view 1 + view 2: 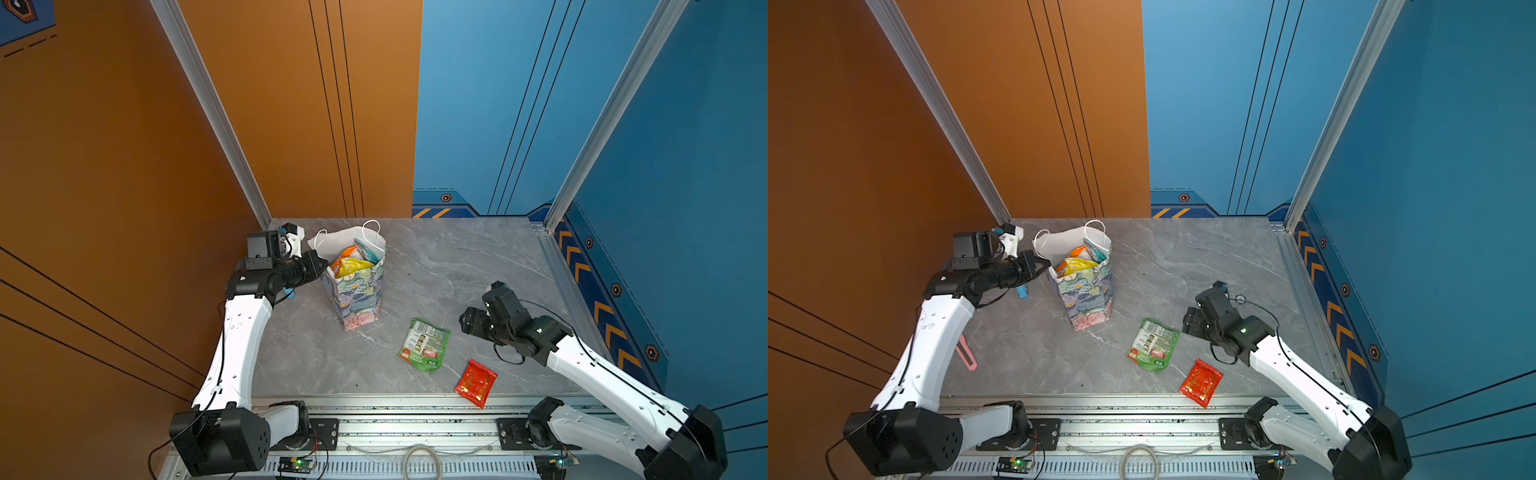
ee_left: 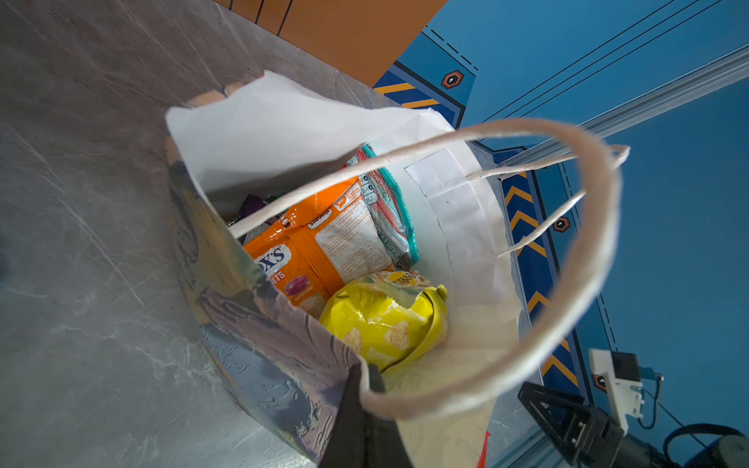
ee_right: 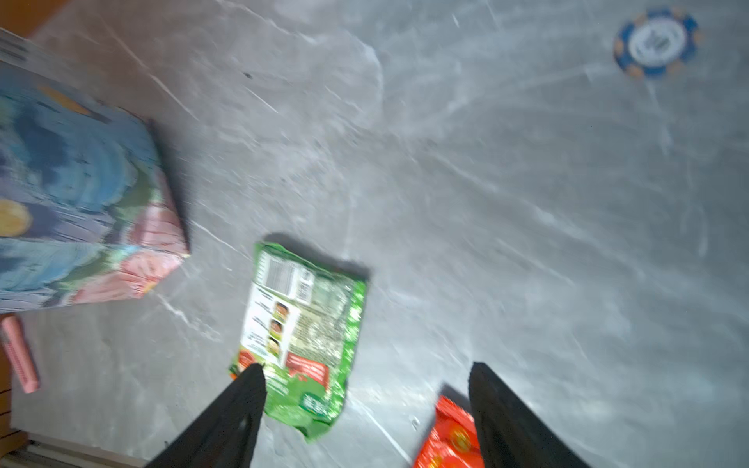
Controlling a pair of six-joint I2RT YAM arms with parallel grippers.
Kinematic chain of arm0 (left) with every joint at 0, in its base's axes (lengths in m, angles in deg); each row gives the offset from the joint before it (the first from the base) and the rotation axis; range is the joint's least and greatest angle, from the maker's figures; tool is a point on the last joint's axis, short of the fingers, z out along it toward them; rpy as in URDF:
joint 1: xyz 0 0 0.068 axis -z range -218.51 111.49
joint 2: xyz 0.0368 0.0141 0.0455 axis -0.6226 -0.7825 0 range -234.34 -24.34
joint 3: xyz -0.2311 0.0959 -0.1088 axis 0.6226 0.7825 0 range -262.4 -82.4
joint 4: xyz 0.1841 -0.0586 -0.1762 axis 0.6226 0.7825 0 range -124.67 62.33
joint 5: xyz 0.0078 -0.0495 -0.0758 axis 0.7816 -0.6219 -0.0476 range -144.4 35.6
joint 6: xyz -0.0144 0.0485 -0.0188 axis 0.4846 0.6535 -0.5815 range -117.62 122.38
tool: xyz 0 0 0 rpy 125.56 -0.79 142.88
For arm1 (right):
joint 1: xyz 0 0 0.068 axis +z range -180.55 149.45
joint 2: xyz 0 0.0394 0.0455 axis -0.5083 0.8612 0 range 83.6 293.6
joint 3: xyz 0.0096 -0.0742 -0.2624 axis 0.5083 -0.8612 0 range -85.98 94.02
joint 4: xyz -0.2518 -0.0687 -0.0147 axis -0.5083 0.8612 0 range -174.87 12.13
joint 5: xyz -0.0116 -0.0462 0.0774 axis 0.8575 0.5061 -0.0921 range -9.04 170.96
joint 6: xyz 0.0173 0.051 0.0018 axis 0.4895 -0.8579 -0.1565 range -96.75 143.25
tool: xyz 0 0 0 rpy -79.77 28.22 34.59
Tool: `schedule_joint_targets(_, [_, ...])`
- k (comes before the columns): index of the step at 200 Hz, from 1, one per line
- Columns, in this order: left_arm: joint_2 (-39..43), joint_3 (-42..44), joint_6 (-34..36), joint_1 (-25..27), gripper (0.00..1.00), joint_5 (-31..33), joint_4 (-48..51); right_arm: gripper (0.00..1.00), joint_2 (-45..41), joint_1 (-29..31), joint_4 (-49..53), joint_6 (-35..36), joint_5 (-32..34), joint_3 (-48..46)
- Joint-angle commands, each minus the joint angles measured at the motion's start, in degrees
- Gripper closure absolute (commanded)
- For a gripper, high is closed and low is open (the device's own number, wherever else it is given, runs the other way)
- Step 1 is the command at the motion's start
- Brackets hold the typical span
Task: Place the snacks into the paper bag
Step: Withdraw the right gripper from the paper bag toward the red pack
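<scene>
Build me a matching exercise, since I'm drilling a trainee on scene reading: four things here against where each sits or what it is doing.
1 yellow packet
2 green packet
3 red packet
4 left gripper

A at the front edge of the table
B clamped on the rim of the paper bag
C inside the paper bag
D mid-table, white back label up

Pairs: 1-C, 2-D, 3-A, 4-B
</scene>
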Motion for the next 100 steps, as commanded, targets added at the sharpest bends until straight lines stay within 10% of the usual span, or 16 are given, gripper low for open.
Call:
schedule_joint_targets(1, [0.6, 0.6, 0.0, -0.2, 1.00, -2.2, -1.5, 0.16, -2.5, 3.2, 6.3, -13.2, 4.1, -4.3])
schedule_joint_targets(100, [1.1, 1.2, -0.1, -0.2, 1.00, -2.3, -1.5, 0.04, 0.8, 21.9, 4.0, -35.2, 6.8, -12.5])
